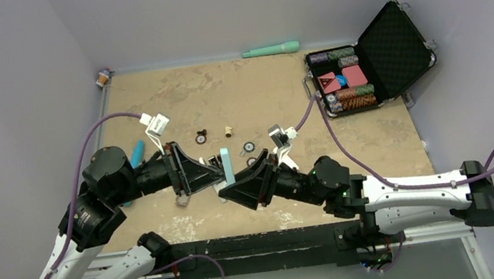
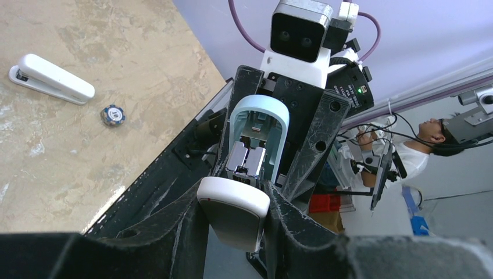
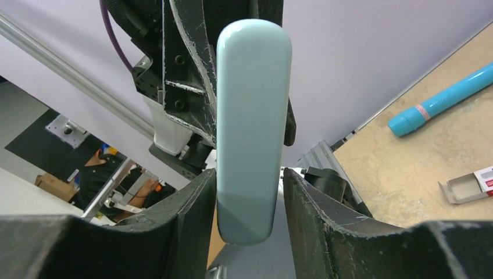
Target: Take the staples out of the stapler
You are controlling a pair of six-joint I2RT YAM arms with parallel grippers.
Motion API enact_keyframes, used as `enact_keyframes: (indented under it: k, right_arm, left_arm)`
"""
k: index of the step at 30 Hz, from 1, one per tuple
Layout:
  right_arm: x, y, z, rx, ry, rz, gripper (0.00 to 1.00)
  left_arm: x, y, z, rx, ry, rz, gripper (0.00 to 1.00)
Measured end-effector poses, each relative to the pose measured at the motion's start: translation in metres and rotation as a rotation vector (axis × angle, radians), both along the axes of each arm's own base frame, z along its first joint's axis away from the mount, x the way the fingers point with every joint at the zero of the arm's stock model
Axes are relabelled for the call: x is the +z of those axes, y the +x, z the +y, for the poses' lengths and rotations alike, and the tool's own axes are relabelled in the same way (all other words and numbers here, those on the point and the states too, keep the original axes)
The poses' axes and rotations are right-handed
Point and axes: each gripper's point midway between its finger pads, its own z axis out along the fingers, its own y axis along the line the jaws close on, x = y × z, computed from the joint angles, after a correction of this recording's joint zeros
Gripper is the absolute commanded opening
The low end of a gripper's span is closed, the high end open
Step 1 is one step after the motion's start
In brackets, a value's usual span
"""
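The stapler (image 1: 227,165) is held up above the table between my two grippers, opened out. My left gripper (image 2: 232,209) is shut on its white base (image 2: 232,224). In the left wrist view the pale-blue top (image 2: 279,139) stands swung up behind the base, with the shiny metal magazine (image 2: 247,163) showing inside. My right gripper (image 3: 250,200) is closing on the lower end of that pale-blue top (image 3: 253,116), one finger on each side. In the top view the left gripper (image 1: 217,178) and right gripper (image 1: 231,186) meet near the table's front middle.
A bright blue pen-like tube (image 1: 137,152) lies by the left arm. A mint-green stick (image 1: 271,50) lies at the back edge. An open case of chips (image 1: 364,66) stands back right. Loose chips (image 1: 249,146), a second white stapler-like oblong (image 2: 52,78) and a small open box (image 3: 471,185) lie on the table.
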Motion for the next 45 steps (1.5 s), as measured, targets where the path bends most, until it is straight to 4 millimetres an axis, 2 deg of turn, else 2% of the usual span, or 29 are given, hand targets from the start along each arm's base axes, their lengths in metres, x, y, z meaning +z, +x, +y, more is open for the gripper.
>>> enact_keyframes:
  k: [4,6,8,12,16,18,19,22,23,34,45]
  right_arm:
    - [-0.006,-0.001,0.006,0.01,-0.017,0.001,0.49]
    - [-0.009,-0.002,0.009,0.021,-0.027,0.001,0.45]
    - [-0.009,-0.002,0.011,0.023,-0.029,0.001,0.35]
    - [-0.006,-0.006,0.012,0.037,-0.02,0.007,0.24]
    - [-0.003,-0.007,0.015,0.042,-0.017,0.007,0.04]
    - [-0.004,-0.008,0.015,0.044,-0.016,0.008,0.0]
    - [-0.004,-0.008,0.015,0.044,-0.017,0.008,0.0]
    - [-0.005,-0.008,0.016,0.046,-0.022,0.01,0.0]
    - [-0.005,-0.008,0.016,0.048,-0.023,0.01,0.0]
    - [-0.022,-0.002,0.015,0.01,-0.087,0.044,0.0]
    - [-0.051,0.01,0.006,-0.065,-0.204,0.108,0.0]
  left_arm:
    - [-0.004,0.001,0.0,0.006,0.005,0.004,0.0]
    - [-0.005,0.002,0.0,0.007,0.007,0.007,0.0]
    - [-0.006,0.002,0.0,0.01,0.008,0.008,0.0]
    - [-0.002,0.0,0.001,0.008,-0.002,-0.008,0.0]
    - [-0.001,-0.001,0.003,0.01,-0.007,-0.016,0.0]
    - [-0.001,-0.002,0.004,0.01,-0.007,-0.015,0.13]
    - [-0.001,-0.002,0.004,0.013,-0.006,-0.015,0.28]
    - [-0.004,-0.002,0.006,0.026,0.004,-0.012,0.86]
    - [-0.008,0.001,0.009,0.047,0.021,-0.017,0.98]
    - [-0.027,0.0,0.035,0.157,0.113,-0.014,1.0]
    - [-0.033,-0.007,0.087,0.335,0.222,-0.076,1.0]
